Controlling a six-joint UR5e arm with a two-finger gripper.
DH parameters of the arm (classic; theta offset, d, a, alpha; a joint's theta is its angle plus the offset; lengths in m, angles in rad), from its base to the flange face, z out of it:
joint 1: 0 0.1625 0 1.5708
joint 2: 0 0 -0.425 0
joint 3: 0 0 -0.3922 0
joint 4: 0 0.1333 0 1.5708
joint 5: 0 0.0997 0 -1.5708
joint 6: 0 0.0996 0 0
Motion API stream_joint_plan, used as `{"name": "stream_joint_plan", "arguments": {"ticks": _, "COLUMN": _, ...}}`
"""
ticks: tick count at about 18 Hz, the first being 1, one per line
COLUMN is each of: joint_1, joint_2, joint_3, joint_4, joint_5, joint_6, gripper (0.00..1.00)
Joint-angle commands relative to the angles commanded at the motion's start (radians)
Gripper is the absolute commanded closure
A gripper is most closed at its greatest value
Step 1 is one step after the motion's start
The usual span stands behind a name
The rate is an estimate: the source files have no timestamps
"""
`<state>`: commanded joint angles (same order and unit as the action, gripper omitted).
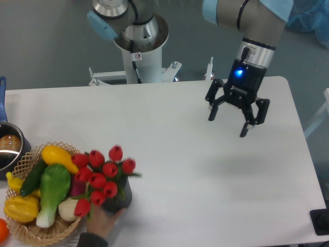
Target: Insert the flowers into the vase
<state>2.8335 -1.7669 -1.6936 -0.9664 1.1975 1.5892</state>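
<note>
Fixed cam: red tulips sit in the dark grey vase at table front-left, well apart from gripper, which hangs over the back-right w/ fingers spread, holding nothing. A human hand grips the vase from below. Just left: wicker basket w/ veg. Metal pot at left edge. Nothing lies btwn gripper & vase. Count: 1 vase, 1 basket, 1 pot, approx. 10 tulip heads.

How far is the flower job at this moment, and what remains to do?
Done, it seems: the flowers stand in the vase, beside the wicker basket. In hand: nothing; the gripper hangs open and empty over the table, far from them. A person's hand is touching the vase. Nothing of the insertion looks left.
</note>
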Motion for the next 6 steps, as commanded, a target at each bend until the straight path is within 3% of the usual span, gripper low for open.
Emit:
{"name": "stream_joint_plan", "arguments": {"ticks": 3, "joint_1": 0.004, "joint_2": -0.046, "joint_3": 0.009, "joint_4": 0.006, "joint_5": 0.066, "joint_6": 0.005, "gripper": 0.0}}
{"name": "stream_joint_plan", "arguments": {"ticks": 6, "joint_1": 0.018, "joint_2": -0.103, "joint_3": 0.06, "joint_4": 0.006, "joint_5": 0.114, "joint_6": 0.005, "gripper": 0.0}}
